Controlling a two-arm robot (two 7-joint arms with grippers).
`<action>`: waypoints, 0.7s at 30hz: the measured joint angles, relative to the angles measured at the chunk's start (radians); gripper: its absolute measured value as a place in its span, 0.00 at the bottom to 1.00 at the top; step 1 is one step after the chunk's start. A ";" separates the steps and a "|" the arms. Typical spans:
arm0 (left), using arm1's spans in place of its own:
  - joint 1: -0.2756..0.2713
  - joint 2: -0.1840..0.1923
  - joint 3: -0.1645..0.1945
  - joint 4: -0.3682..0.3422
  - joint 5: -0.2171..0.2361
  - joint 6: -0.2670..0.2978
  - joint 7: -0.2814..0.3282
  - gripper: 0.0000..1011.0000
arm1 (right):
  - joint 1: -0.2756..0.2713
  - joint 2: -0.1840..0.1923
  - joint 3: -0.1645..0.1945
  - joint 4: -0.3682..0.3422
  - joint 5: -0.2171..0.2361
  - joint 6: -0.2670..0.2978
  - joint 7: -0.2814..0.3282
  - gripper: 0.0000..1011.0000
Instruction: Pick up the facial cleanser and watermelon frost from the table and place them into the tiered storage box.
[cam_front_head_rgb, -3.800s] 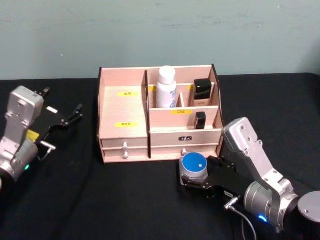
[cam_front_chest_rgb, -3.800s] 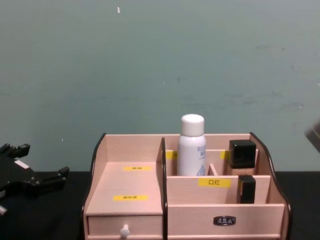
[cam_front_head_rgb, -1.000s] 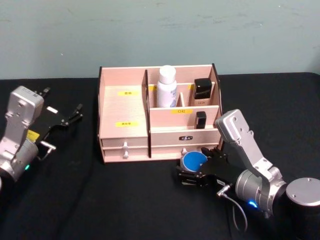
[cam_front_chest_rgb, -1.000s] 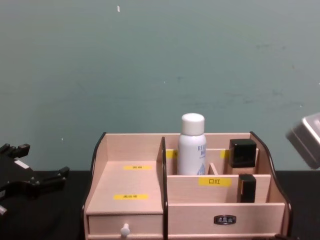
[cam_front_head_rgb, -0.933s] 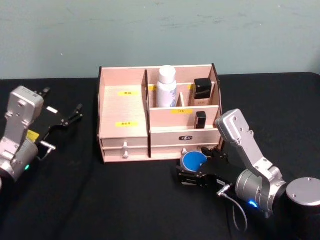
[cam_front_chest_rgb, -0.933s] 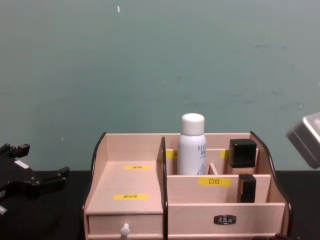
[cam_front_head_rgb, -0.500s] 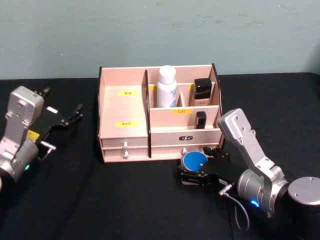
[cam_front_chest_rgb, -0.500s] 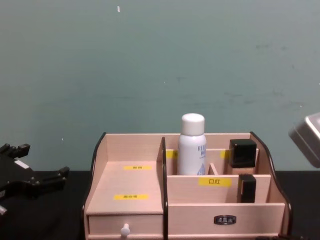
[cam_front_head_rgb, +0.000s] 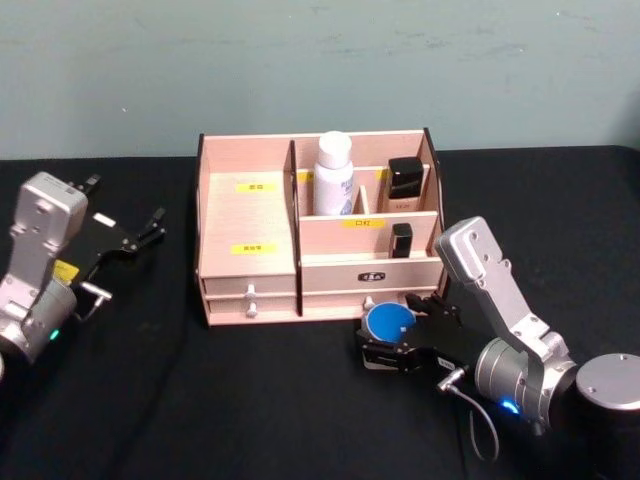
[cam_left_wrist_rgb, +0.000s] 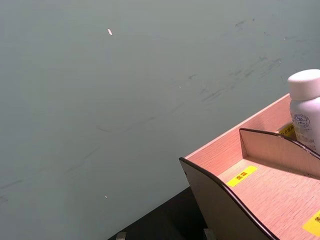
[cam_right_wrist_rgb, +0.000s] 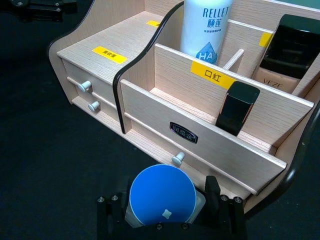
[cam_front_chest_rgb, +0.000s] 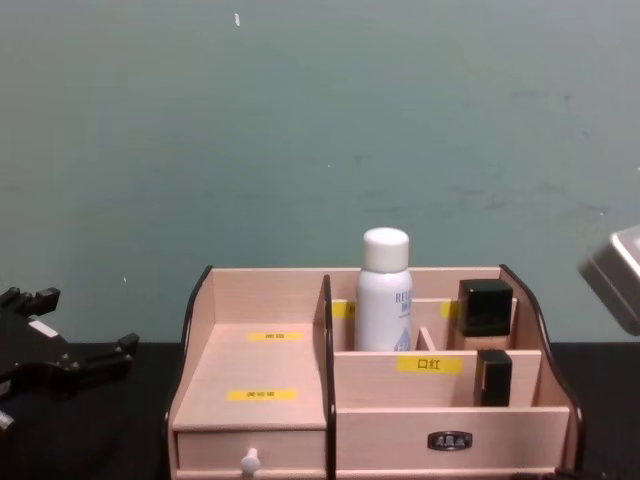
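Head view: watermelon frost (cam_front_head_rgb: 387, 320) within pincer (cam_front_head_rgb: 390, 332)

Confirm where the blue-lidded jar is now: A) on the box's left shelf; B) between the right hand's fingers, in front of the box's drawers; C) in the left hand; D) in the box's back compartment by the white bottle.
B: the right hand has the watermelon frost between its fingers, just in front of the tiered storage box.

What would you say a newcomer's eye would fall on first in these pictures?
The blue-lidded watermelon frost stands out, between the right gripper's open fingers just before the tiered storage box's drawers. Next, the tall white facial cleanser standing in a rear compartment; the left gripper idles open at far left.
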 joint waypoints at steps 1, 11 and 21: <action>0.000 0.000 0.000 0.000 0.000 0.000 0.000 0.99 | 0.000 0.000 0.000 0.000 0.000 0.000 0.000 0.94; 0.000 0.000 0.000 0.000 0.000 0.000 0.000 0.99 | 0.000 0.000 0.000 0.000 0.000 -0.001 0.000 0.72; 0.000 0.000 0.000 0.000 0.000 0.000 0.000 0.99 | 0.000 0.000 0.000 0.000 0.000 -0.001 0.000 0.72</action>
